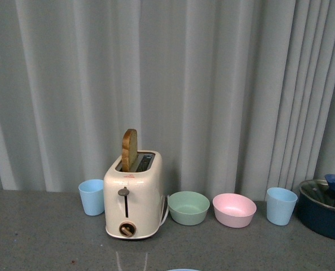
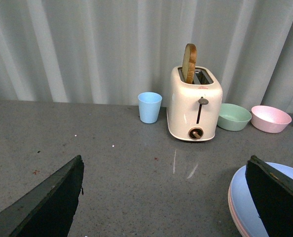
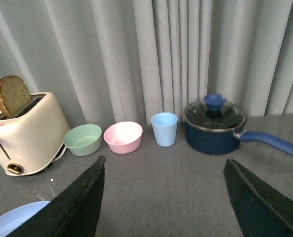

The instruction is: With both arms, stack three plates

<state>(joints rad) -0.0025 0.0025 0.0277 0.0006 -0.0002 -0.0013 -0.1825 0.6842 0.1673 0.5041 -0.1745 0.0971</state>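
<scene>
A light blue plate (image 2: 239,200) lies on top of a pink plate, of which only the thin rim (image 2: 231,210) shows, in the left wrist view. My left gripper (image 2: 164,197) is open above the grey counter, and one of its fingers (image 2: 277,197) overlaps the stack's edge. The same blue plate (image 3: 11,222) appears at the corner of the right wrist view, beside my open right gripper (image 3: 168,202), which holds nothing. The front view shows only a sliver of the blue plate (image 1: 184,270) at its bottom edge, and neither arm.
A cream toaster (image 1: 132,195) with a bread slice (image 1: 129,149) stands at the back by the curtain. Beside it are a blue cup (image 1: 92,196), a green bowl (image 1: 188,207), a pink bowl (image 1: 234,209), another blue cup (image 1: 281,205) and a dark blue lidded pot (image 1: 325,206).
</scene>
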